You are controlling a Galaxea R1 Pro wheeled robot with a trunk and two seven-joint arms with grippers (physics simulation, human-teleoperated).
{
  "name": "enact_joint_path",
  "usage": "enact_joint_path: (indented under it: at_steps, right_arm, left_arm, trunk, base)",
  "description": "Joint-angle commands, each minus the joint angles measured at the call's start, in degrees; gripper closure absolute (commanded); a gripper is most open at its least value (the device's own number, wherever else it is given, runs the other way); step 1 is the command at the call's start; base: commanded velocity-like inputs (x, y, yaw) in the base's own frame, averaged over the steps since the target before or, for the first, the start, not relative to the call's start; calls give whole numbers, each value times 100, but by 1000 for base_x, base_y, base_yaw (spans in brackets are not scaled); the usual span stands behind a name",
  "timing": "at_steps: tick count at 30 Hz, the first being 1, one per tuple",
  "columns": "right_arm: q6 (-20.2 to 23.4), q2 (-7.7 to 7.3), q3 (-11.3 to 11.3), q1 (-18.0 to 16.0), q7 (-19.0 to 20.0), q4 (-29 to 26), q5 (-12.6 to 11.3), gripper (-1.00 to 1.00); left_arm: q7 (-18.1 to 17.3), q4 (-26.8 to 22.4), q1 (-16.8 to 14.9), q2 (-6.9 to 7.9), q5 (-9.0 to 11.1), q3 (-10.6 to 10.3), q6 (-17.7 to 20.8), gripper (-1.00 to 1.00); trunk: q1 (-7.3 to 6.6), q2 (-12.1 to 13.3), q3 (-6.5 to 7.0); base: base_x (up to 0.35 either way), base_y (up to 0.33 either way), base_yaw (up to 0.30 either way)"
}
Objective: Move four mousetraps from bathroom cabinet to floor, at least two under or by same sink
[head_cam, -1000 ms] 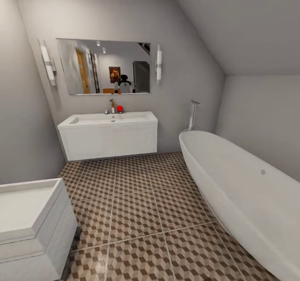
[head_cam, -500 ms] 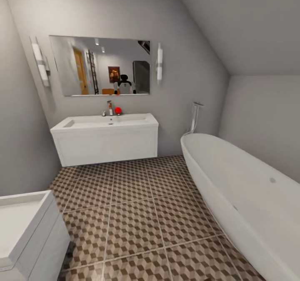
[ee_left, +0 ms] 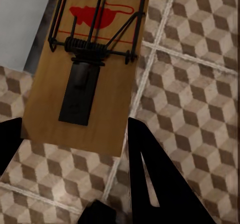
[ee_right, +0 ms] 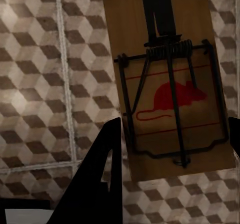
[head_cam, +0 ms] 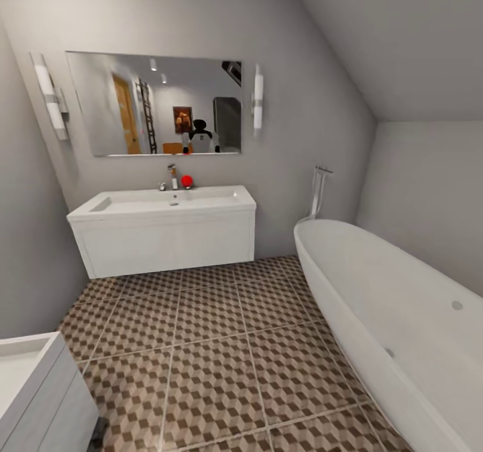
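Note:
My left gripper (ee_left: 75,131) is shut on a mousetrap (ee_left: 87,79), a brown wooden board with a red mouse print and a dark spring bar, held above the cube-patterned bathroom floor (ee_left: 200,84). A second mousetrap (ee_right: 167,84) of the same kind sits between the black fingers of my right gripper (ee_right: 175,134), also over the tiles (ee_right: 45,84). In the head view the sink (head_cam: 164,241), a wide white vanity, hangs on the far wall with the bathroom floor (head_cam: 215,345) stretching toward me. The cabinet is partly in view.
A white oval bathtub (head_cam: 402,318) runs along the right side. The corner of a white square cabinet (head_cam: 33,398) stands at the lower left. A mirror (head_cam: 154,103) hangs above the sink, with a faucet (head_cam: 173,176) and a small red object (head_cam: 187,181) on the basin.
The head camera has moved forward and to the right: the cabinet has slid toward the lower left corner and more of the floor before the sink shows.

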Motion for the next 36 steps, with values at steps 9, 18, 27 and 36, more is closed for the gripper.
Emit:
enact_joint_path:
  at_steps: [9, 18, 27, 36]
  right_arm:
    - [17, 5, -44, -8, -5, 13, 49, 100]
    - [-3, 6, -41, -8, -6, 13, 49, 100]
    - [-14, 9, -41, -8, -12, 13, 49, 100]
    - [-23, 6, -43, -8, -7, 13, 49, 100]
  left_arm:
    - [12, 0, -3, 0, -6, 8, -10, 100]
    - [13, 0, -3, 4, -6, 9, -10, 100]
    - [12, 0, -3, 8, -6, 9, -10, 100]
    - [9, 0, -3, 8, -6, 9, -10, 100]
  trunk:
    - [3, -3, -6]
    - [3, -3, -6]
    - [3, -3, -6]
    - [3, -3, -6]
  base:
    - [322, 0, 0]
    - [322, 0, 18]
    - [322, 0, 231]
    - [322, 0, 215]
